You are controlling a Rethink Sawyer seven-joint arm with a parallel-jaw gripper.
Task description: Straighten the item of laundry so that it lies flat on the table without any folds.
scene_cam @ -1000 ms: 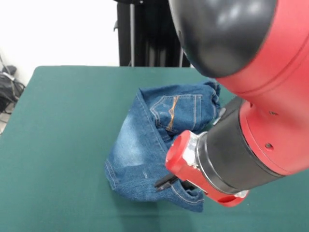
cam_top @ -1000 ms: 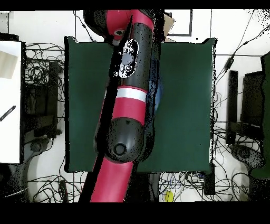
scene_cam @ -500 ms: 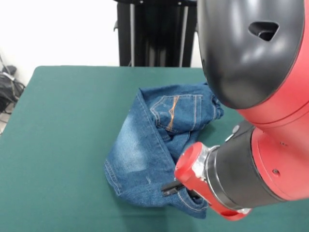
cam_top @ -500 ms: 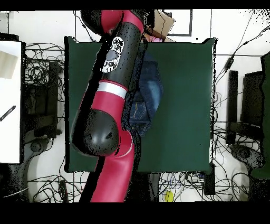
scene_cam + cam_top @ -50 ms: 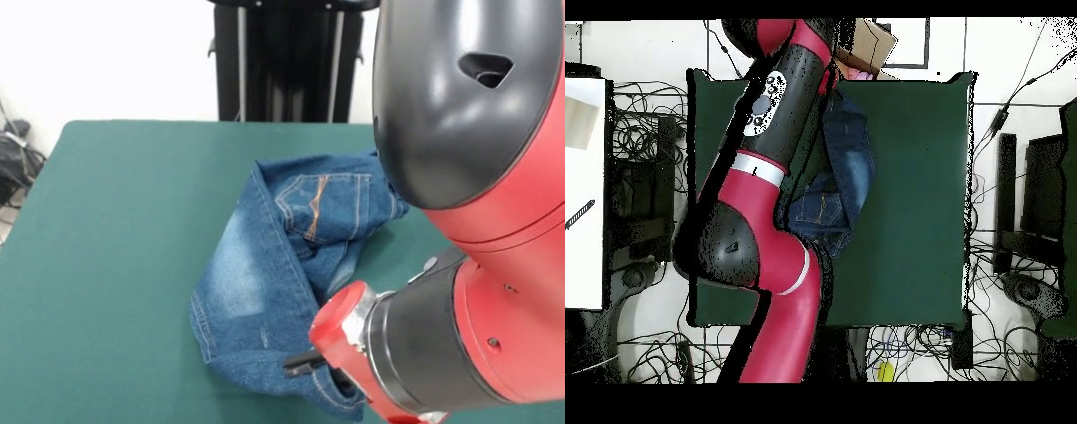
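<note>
The gripper (image 5: 305, 360) sits low on the jeans (image 5: 265, 283) (still rumpled), at their near hem. It is closed on the hem.

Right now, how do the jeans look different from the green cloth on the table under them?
The jeans are blue denim with faded lighter patches and orange stitching; the table cloth is plain dark green. The jeans lie bunched and folded over themselves, while the cloth lies smooth and flat. The jeans cover only a small middle part of the table, which spreads far wider. Both are fabric. The gripper sits at the jeans' near edge.
</note>
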